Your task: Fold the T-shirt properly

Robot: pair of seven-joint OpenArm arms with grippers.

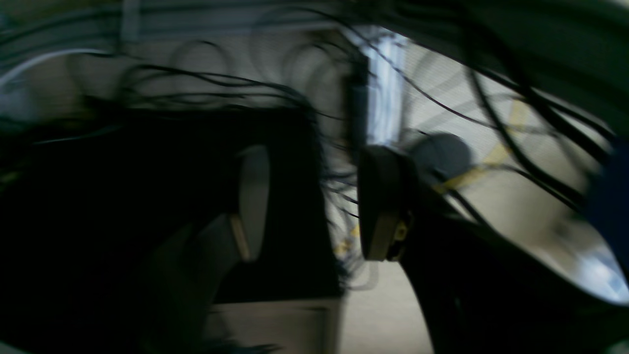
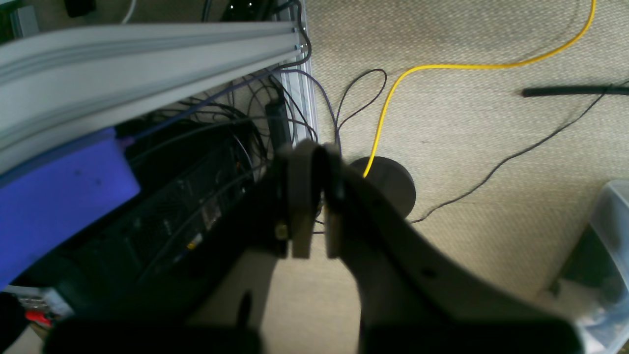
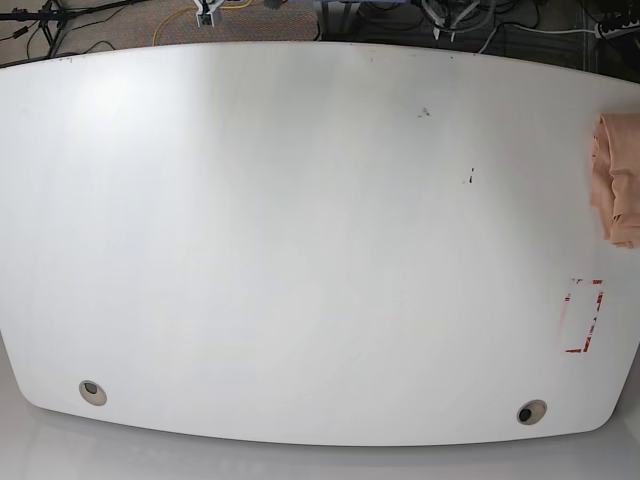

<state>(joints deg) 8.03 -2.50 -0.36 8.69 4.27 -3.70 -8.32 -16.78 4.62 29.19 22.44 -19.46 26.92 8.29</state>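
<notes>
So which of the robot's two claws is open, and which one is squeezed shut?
The left gripper is the open one: a wide gap shows between its two fingers. The right gripper is squeezed shut, its fingers nearly touching. Neither one holds anything.

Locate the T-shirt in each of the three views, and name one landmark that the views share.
Left wrist: not in it; only the blurred left gripper, cables and floor.
Right wrist: not in it; the shut right gripper hangs over carpet and cables.
Base: the T-shirt lies bunched at the right edge of the white table, partly cut off.
Shared landmark: the yellow cable on the carpet, also at the base view's top edge.
</notes>
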